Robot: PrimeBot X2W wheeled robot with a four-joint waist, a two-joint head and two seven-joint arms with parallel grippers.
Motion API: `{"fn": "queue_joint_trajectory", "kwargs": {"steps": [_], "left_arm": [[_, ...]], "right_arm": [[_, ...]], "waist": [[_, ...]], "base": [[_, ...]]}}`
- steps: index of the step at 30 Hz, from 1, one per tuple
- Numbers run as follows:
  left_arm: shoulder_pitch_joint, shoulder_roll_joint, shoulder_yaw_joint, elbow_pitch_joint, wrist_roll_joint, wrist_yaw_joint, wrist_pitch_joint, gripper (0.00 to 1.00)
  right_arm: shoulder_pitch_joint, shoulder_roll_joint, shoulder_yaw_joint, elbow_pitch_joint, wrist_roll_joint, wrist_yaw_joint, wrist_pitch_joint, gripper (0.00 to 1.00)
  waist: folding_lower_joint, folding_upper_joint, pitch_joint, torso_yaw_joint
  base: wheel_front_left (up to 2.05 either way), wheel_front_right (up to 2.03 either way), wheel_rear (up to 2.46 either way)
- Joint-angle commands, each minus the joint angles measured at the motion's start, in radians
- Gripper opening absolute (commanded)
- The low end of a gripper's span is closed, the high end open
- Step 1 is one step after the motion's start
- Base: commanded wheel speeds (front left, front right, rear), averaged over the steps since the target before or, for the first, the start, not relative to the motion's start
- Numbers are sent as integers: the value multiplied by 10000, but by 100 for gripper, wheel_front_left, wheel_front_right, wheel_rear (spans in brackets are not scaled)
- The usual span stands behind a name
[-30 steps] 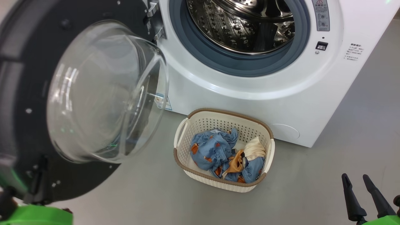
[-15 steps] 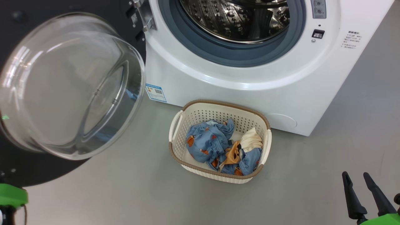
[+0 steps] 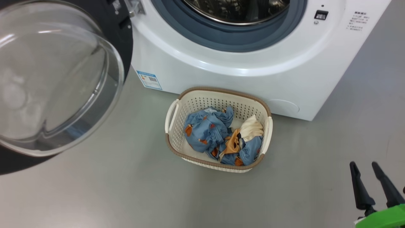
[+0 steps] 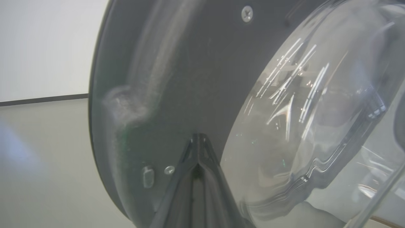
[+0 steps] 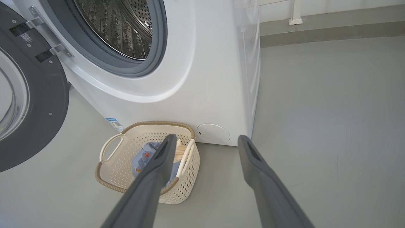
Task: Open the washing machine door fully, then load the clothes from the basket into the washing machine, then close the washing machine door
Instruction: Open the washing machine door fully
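Plainly, the washing machine door (image 3: 57, 79) stood wide open, the clothes (image 3: 202, 133) lay in the basket (image 3: 177, 152) just before the washing machine (image 3: 221, 72), the left gripper (image 4: 197, 142) was pinched closed at the door's black rim, and the right gripper (image 3: 364, 165) was spread apart.

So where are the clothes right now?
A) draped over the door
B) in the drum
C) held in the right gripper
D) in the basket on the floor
D: the clothes lie heaped in the basket, which stands on the floor in front of the washing machine, and the right gripper is open with nothing between its fingers.
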Motion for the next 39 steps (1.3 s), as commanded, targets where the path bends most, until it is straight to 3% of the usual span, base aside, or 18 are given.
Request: {"fn": "queue_joint_trajectory", "kwargs": {"steps": [1, 11, 19, 36, 39], "left_arm": [[-516, 882, 440, 54, 80, -13, -63, 0], [-1500, 1580, 873, 1278, 270, -81, -63, 0], [-1900, 1765, 1153, 1788, 392, -94, -63, 0], [-112, 693, 1113, 327, -249, -100, -63, 0], [445, 408, 970, -273, -457, -100, -63, 10]], "right_arm": [[-308, -247, 249, -286, -179, 16, -120, 100], [-717, -441, 278, -372, -273, 16, -120, 100], [-828, -436, 319, -363, -313, 16, -120, 100], [-754, -153, 643, -132, -244, 16, -120, 100], [-691, -158, 714, -98, -205, 16, -120, 100]], "waist": [[0, 0, 240, -125], [0, 0, 844, -441], [0, 0, 942, -565], [0, 0, 14, -547], [0, 0, -231, -542]], "base": [[0, 0, 0], [0, 0, 0], [0, 0, 0], [0, 0, 0], [0, 0, 0]]}}
